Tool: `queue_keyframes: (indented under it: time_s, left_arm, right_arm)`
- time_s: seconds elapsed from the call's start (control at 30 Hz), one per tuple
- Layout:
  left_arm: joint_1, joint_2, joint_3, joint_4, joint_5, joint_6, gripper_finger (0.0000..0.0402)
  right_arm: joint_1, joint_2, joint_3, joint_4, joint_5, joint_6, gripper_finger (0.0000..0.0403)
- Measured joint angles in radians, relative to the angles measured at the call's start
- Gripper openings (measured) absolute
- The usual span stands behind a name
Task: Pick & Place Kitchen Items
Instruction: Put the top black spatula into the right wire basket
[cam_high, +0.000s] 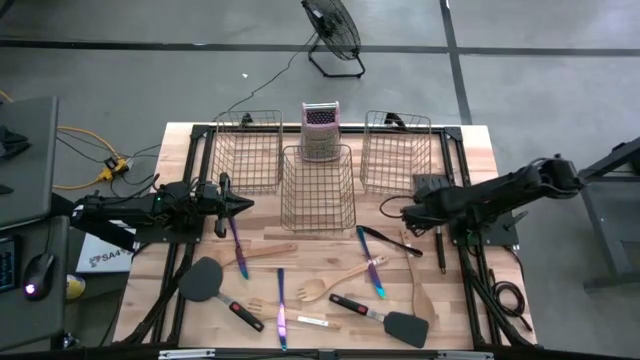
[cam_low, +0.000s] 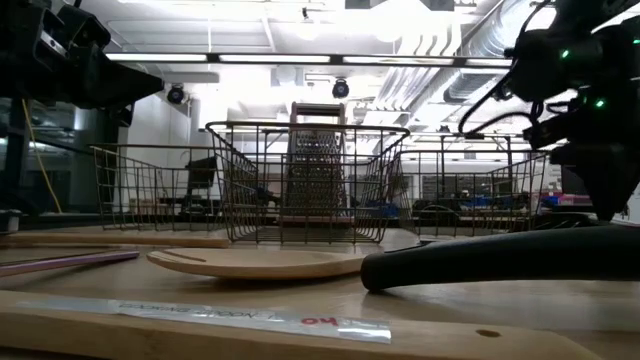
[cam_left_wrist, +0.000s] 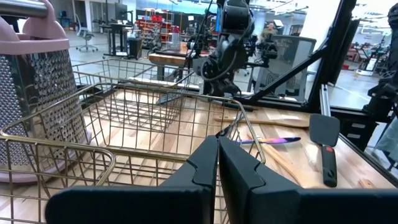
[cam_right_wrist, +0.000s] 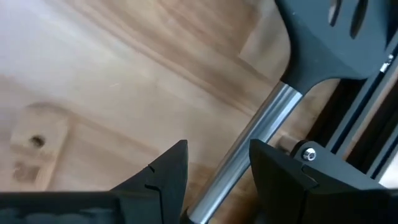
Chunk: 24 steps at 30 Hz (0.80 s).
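Note:
Long kitchen items lie flat across the near half of the wooden table (cam_high: 480, 150): wooden spatulas (cam_high: 265, 252), a wooden fork (cam_high: 330, 285), black spatulas (cam_high: 385, 318) and purple-blue cutlery (cam_high: 281, 300). A black slotted spatula (cam_high: 432, 185) lies by the table's right edge. My right gripper (cam_high: 440, 215) points down over it, open. In the right wrist view its fingers (cam_right_wrist: 168, 174) stand on either side of the spatula's metal shaft (cam_right_wrist: 264, 127), below the slotted head (cam_right_wrist: 329, 37). My left gripper (cam_high: 245, 205) waits shut and level at the left, holding nothing (cam_left_wrist: 217, 155).
Three wire baskets (cam_high: 245, 150) (cam_high: 318, 190) (cam_high: 398, 150) stand across the far half, with a metal box grater (cam_high: 320, 130) behind the middle one. A black frame rail (cam_right_wrist: 367, 124) runs right beside the slotted spatula. A fan (cam_high: 335, 35) stands on the floor beyond.

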Motion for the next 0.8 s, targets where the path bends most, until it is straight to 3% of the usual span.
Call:
queue_keyframes:
  time_s: [0.13,0.43,0.8]
  left_arm:
    - [0.000,0.000,0.000,0.000,0.000,0.000,0.0015]
    - [0.000,0.000,0.000,0.000,0.000,0.000,0.0015]
    - [0.000,0.000,0.000,0.000,0.000,0.000,0.0015]
  right_arm:
    - [0.045,-0.002,0.000,0.006,-0.012,0.003,0.0182]
    - [0.066,0.034,0.001,0.040,-0.016,0.056,0.0266]
    - [0.030,0.173,0.006,0.032,-0.018,0.071,0.0236]
